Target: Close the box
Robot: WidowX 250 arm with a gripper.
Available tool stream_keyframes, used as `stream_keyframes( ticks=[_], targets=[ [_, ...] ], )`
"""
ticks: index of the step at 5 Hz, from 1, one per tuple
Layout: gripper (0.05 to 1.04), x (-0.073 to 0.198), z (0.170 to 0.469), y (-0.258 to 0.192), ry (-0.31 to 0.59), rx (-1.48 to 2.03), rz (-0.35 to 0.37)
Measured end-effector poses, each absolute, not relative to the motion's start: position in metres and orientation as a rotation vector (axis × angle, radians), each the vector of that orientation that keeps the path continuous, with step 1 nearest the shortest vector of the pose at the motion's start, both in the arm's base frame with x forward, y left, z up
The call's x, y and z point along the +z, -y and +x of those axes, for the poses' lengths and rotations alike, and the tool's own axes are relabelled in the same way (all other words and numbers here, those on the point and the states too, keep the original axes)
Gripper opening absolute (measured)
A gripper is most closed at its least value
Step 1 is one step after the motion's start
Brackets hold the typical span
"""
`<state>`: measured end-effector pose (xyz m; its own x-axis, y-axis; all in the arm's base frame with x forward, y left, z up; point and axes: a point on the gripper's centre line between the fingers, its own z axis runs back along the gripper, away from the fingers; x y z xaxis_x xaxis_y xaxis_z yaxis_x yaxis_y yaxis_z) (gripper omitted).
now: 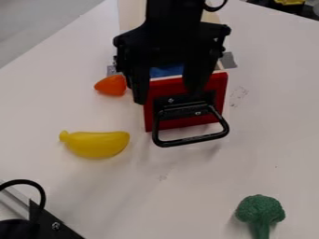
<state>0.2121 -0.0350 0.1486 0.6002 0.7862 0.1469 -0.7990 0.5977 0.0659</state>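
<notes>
1. My hand [167,95] is released, its fingers spread above the box [215,86], which sits beneath me with its red face toward the camera.
2. Coming down off-centre, I could snag the black handle [190,140] (it juts well out) and twist the box.
3. Pushing too hard might slide the box instead of closing it.
4. Swinging wide could knock the orange toy [112,86] beside the box.

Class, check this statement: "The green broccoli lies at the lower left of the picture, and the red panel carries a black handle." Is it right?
Not quite. The camera view shows the green broccoli at the lower right of the picture, not the lower left. The red panel does carry a black handle.
</notes>
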Motion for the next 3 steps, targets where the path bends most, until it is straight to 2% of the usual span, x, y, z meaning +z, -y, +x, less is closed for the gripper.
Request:
stream_keyframes(
  ticks=[3],
  targets=[
    [0.998,0.120,0.221,0.040,0.058,1.033,0.159]
  ],
)
